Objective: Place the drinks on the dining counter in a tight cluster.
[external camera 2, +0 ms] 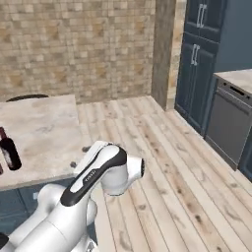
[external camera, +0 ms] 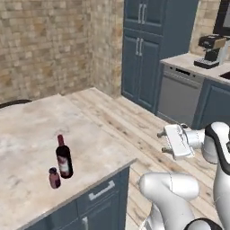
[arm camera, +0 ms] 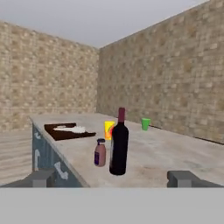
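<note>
Right at the bottom of our hand view, our gripper (arm camera: 112, 178) stands wide apart and empty, level with the edge of the dining counter (arm camera: 175, 151) and aimed along it. From the left base view the gripper (external camera: 164, 141) hangs off the counter's corner, over the wooden floor, well apart from the bottles.

Biggest first: the counter's beige top runs away from us, blue-grey drawer fronts below. On it the wine bottle (arm camera: 119, 142) stands upright, nearest our fingers. Just beside it sits the tiny maroon bottle (arm camera: 100, 152), apart by a sliver. Behind them we see a dark board (arm camera: 69, 131), the yellow cup (arm camera: 109, 129) and, farther along, the green cup (arm camera: 145, 124).

We cannot pick out the water bottle here, so we judge the cluster is one drink short.

Risks now: the wine bottle is tall and narrow, so a wide jaw coming in low could clip it and tip it onto the maroon one. The maroon bottle is close enough to catch a finger. And if we grab a cup by mistake, we cluster the wrong thing.
</note>
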